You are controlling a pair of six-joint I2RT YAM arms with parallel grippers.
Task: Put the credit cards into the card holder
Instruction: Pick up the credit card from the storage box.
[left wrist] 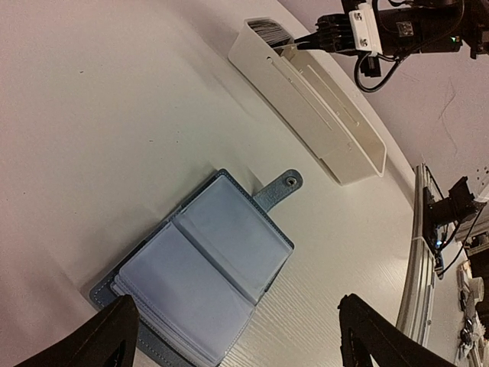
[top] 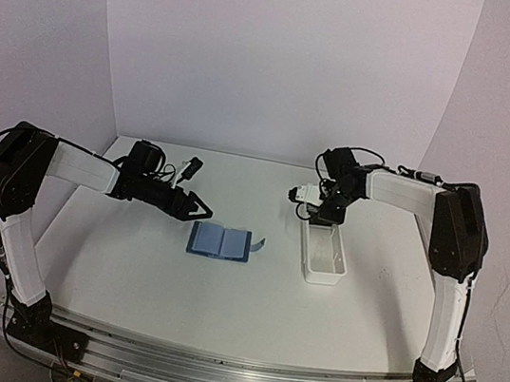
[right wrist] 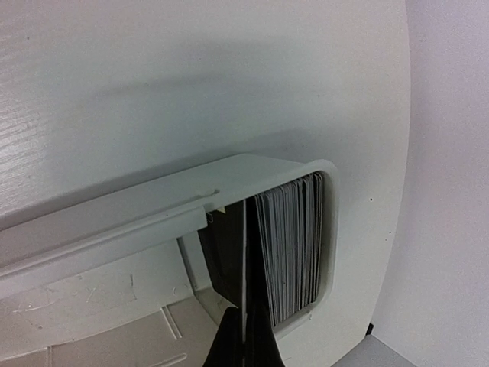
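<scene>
The card holder [top: 219, 241] is a blue wallet lying open on the table, with lighter blue pockets facing up and its strap [top: 257, 243] pointing right. In the left wrist view the card holder [left wrist: 202, 275] lies just ahead of my fingers. My left gripper [top: 197, 207] is open and empty, just above and left of it. A stack of credit cards [right wrist: 290, 245] stands on edge at the far end of a white tray [right wrist: 153, 206]. My right gripper [right wrist: 244, 336] reaches into that end, shut on one credit card [right wrist: 244, 252] seen edge-on beside the stack.
The long white tray [top: 324, 254] lies right of the wallet, running toward the near edge. In the left wrist view the tray [left wrist: 313, 99] sits beyond the wallet. White walls close in the table at the back and sides.
</scene>
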